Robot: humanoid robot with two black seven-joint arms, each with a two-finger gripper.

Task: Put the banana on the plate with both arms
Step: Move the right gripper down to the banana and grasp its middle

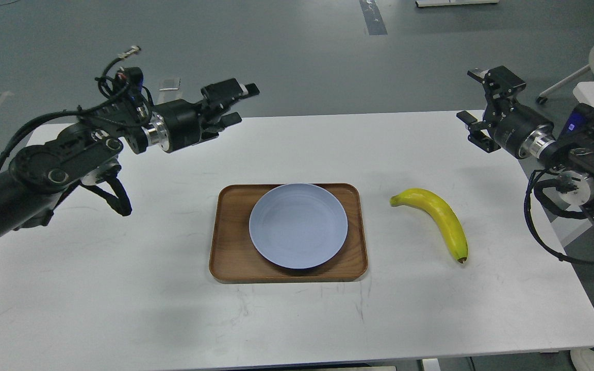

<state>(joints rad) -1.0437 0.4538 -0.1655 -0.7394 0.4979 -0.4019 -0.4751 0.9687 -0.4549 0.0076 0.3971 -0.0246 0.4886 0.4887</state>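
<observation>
Plate (298, 225) on tray (230, 257), mid-surface (121, 309). Banana (439, 219) just right of tray, below and inward of right fingers (475, 103). Left fingers (237, 105) parted, empty, raised beyond tray. Right fingers likewise spread, empty.

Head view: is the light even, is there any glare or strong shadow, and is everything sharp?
Head view: the light is soft and even; the white table shows no hard glare; the banana and the plate cast only faint shadows; the wooden tray and both are sharp; the left gripper and right gripper look dark, with little detail.
</observation>
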